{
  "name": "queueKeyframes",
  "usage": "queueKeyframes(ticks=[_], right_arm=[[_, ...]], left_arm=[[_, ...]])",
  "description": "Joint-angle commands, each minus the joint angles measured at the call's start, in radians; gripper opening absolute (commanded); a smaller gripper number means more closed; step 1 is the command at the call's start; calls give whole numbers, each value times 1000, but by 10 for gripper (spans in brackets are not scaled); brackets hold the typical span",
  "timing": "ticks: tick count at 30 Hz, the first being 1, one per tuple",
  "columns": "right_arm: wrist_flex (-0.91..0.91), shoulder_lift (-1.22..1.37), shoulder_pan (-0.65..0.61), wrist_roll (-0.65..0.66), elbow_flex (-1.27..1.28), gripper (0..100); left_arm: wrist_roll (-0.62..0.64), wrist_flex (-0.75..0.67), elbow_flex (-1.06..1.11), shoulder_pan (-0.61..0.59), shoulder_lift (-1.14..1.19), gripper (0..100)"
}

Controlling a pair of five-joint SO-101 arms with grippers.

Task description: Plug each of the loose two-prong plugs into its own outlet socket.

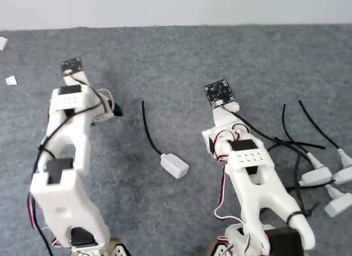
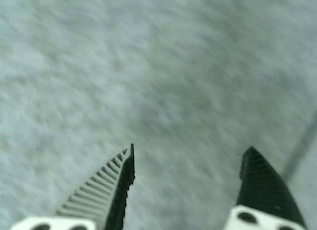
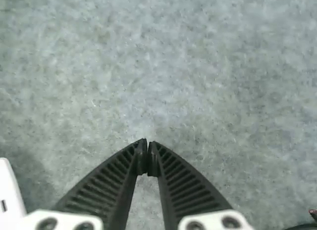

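Note:
A white outlet block with a black cord lies on the grey carpet between the two arms. Several white plugs with black cords lie in a cluster at the right edge. My left gripper is open over bare carpet, with nothing between its fingers, and the dark cord runs past one side of it. In the high view the left gripper sits left of that cord. My right gripper is shut and empty above the carpet, with a white block's corner beside it.
The right arm stands between the outlet block and the plug cluster, and tangled black cords run beside it. Two small white scraps lie at the far left. Open carpet stretches across the back.

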Motion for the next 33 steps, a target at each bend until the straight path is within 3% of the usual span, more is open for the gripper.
queueKeyframes(ticks=[1, 5, 9, 15, 20, 24, 33], right_arm=[[42, -64, -36, 40, -2, 9], [147, -191, -274, 106, 92, 9], [154, -297, -438, 135, 187, 9], [222, -306, -470, 133, 176, 9], [257, -311, -576, 132, 175, 9], [252, -295, -596, 107, 158, 9], [186, -38, -490, 135, 43, 9]], left_arm=[[-23, -195, 380, 57, -388, 330], [-25, -336, 671, -8, -707, 323], [-25, -308, 748, -26, -786, 322], [-29, -311, 599, -32, -537, 191], [-123, -310, 415, -75, -305, 74], [-126, -278, 340, -91, -230, 64], [-127, -259, 332, -89, -224, 65]])
